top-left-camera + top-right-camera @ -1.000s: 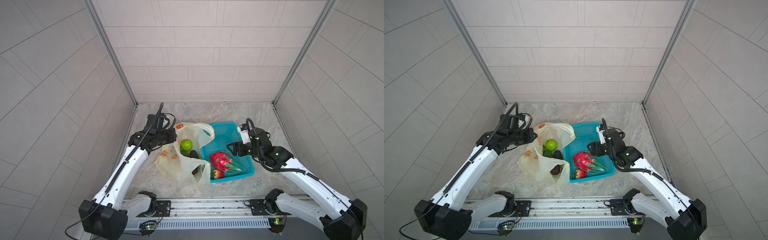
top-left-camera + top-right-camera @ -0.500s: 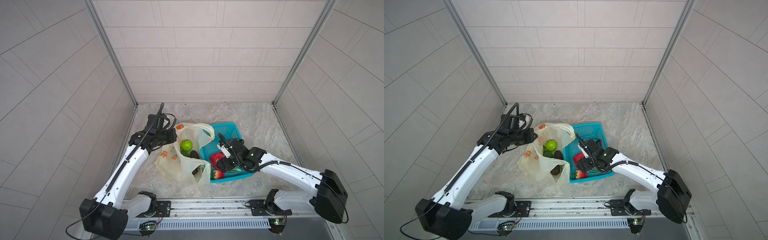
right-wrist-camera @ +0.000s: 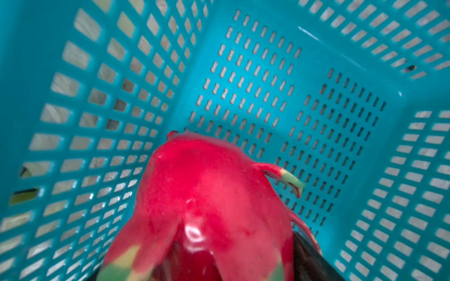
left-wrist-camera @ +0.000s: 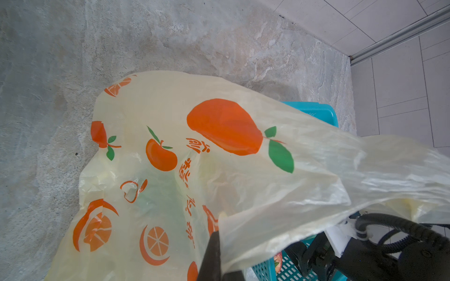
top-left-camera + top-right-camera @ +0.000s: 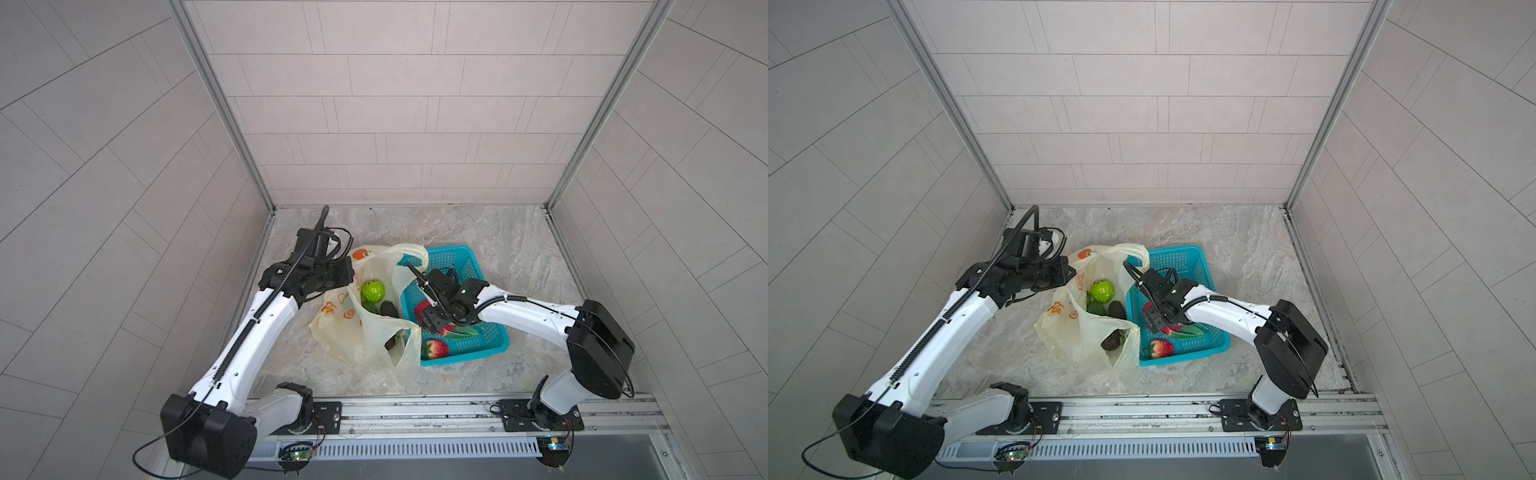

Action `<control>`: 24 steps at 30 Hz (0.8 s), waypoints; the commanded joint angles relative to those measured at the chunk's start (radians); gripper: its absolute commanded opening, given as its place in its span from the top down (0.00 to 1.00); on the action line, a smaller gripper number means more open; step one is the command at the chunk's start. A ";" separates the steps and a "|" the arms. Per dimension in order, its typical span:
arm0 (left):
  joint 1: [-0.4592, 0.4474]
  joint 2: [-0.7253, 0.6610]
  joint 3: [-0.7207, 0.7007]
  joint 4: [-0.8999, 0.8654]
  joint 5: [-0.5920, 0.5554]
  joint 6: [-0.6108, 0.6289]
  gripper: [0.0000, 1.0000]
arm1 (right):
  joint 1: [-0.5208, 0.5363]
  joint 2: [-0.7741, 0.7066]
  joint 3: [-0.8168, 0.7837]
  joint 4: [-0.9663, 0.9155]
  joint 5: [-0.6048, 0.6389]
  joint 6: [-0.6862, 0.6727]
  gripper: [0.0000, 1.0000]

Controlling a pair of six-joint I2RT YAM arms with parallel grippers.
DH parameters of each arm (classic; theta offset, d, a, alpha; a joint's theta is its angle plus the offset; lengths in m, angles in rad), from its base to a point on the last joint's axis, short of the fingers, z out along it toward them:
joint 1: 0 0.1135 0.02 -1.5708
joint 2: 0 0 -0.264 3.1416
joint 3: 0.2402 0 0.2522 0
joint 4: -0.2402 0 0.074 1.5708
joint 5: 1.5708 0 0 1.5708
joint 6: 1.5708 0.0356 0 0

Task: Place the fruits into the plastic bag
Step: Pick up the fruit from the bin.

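The plastic bag lies open beside the basket. My left gripper is shut on its upper rim and holds the mouth up. Inside lie a bumpy lime-green fruit, a dark green piece and a dark purple piece. My right gripper is down in the teal basket, open, with its fingers on either side of the pink-red dragon fruit. A red strawberry lies at the basket's near corner.
The basket stands right of the bag on the marble floor. Tiled walls close in the left, back and right. The metal rail with both arm bases runs along the front edge.
My right arm swung from above the basket's far right side down onto the dragon fruit, and now sits lower over it. The left arm and the bag have not moved.
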 commanded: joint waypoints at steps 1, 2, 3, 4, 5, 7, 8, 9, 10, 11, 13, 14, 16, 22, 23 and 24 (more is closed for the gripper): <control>-0.002 -0.005 0.001 0.005 0.004 -0.007 1.00 | -0.015 0.065 -0.059 0.009 -0.071 0.025 0.25; -0.002 -0.005 0.001 0.005 0.003 -0.008 1.00 | -0.020 0.061 -0.066 0.018 -0.076 0.031 0.27; -0.005 -0.005 0.000 0.005 0.003 -0.009 1.00 | -0.031 0.057 -0.073 0.021 -0.083 0.039 0.31; -0.005 -0.005 -0.001 0.005 0.004 -0.009 1.00 | -0.046 0.050 -0.081 0.028 -0.100 0.047 0.36; -0.005 -0.005 -0.001 0.005 0.004 -0.009 1.00 | -0.059 0.039 -0.092 0.039 -0.114 0.055 0.44; -0.005 -0.007 -0.004 0.003 0.004 -0.009 1.00 | -0.098 -0.009 -0.126 0.073 -0.141 0.079 0.61; -0.006 -0.007 -0.003 0.004 0.003 -0.009 1.00 | -0.119 -0.036 -0.143 0.092 -0.163 0.091 0.67; -0.007 -0.010 -0.004 0.004 0.003 -0.009 1.00 | -0.144 -0.069 -0.160 0.111 -0.188 0.103 0.75; -0.007 -0.010 -0.003 0.003 0.003 -0.009 1.00 | -0.172 -0.103 -0.173 0.128 -0.211 0.119 0.82; -0.007 -0.011 -0.005 0.003 0.003 -0.009 1.00 | -0.195 -0.132 -0.183 0.141 -0.233 0.131 0.86; -0.007 -0.009 -0.004 0.003 0.005 -0.006 1.00 | -0.233 -0.198 -0.196 0.164 -0.269 0.145 0.93; -0.009 -0.008 -0.004 0.003 0.008 -0.005 1.00 | -0.243 -0.227 -0.195 0.165 -0.273 0.150 0.94; -0.009 -0.005 -0.003 0.004 0.015 -0.003 1.00 | -0.260 -0.294 -0.191 0.162 -0.273 0.154 0.97; -0.011 -0.001 -0.001 0.006 0.029 0.003 1.00 | -0.268 -0.496 -0.210 0.179 -0.281 0.133 1.00; -0.011 0.001 0.001 0.008 0.032 0.004 1.00 | -0.268 -0.528 -0.210 0.179 -0.293 0.130 1.00; -0.013 0.001 0.003 0.008 0.032 0.004 1.00 | -0.268 -0.562 -0.209 0.179 -0.299 0.129 1.00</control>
